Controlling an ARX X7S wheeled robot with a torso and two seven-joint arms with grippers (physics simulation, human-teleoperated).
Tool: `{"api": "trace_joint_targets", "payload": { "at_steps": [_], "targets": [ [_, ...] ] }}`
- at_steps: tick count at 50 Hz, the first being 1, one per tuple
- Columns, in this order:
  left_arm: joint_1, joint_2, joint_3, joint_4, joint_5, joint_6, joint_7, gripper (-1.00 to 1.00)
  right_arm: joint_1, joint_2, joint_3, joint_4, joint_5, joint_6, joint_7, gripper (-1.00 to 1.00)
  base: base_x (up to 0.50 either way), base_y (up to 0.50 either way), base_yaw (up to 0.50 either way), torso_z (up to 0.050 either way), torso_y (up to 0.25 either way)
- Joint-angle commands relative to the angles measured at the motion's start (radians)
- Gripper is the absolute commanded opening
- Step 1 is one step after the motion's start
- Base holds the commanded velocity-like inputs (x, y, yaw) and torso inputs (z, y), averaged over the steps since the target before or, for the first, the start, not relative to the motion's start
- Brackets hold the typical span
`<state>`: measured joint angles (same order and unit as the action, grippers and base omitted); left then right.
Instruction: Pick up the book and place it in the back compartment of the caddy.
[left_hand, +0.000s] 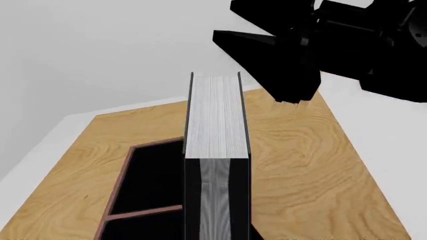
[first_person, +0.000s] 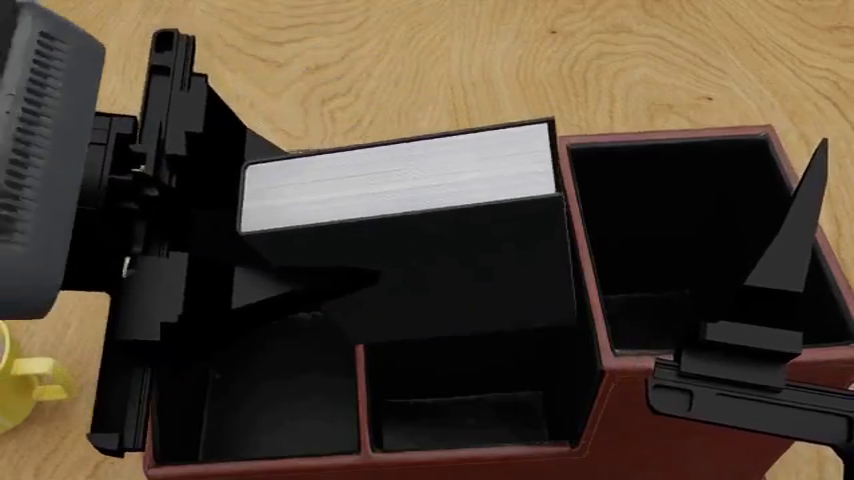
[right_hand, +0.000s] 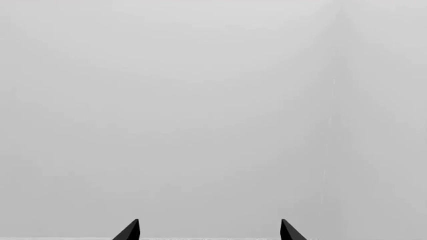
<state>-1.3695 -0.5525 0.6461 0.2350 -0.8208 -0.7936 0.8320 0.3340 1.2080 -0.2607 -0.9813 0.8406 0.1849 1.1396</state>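
Note:
The book (first_person: 400, 185) is black with pale page edges and is held tilted over the left part of the caddy (first_person: 667, 137), hiding the cells beneath it. My left gripper (first_person: 310, 262) is shut on the book, with one finger (first_person: 300, 285) lying across its black cover. In the left wrist view the book (left_hand: 215, 120) runs away from the jaws above a short black cell (left_hand: 155, 175) bounded by a reddish crossbar (left_hand: 143, 212). My right gripper (first_person: 798, 240) is open and empty, pointing up by the caddy's right side; its fingertips (right_hand: 131, 231) show against a blank grey wall.
A white-and-yellow mug (first_person: 34, 385) stands at the left edge, beside my left arm. The caddy rests on a wooden table (first_person: 467, 60). A large black-lined cell (first_person: 694, 220) lies to the right of the book. My right arm (left_hand: 333, 45) shows in the left wrist view.

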Motion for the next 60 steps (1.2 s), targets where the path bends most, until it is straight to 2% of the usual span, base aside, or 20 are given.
{"api": "trace_joint_targets", "payload": {
  "at_steps": [1,60],
  "targets": [
    [0.011,0.012,0.001,-0.009,-0.016,0.016,-0.006,-1.00,-0.011,0.002,-0.002,0.005,-0.007,-0.010,0.000,1.00,0.00,0.00,0.00,0.000,0.000],
    [0.058,0.074,0.096,-0.133,0.074,0.108,0.037,-1.00,-0.015,0.011,0.007,0.018,0.001,-0.023,-0.003,1.00,0.00,0.00,0.00,0.000,0.001]
  ]
}}
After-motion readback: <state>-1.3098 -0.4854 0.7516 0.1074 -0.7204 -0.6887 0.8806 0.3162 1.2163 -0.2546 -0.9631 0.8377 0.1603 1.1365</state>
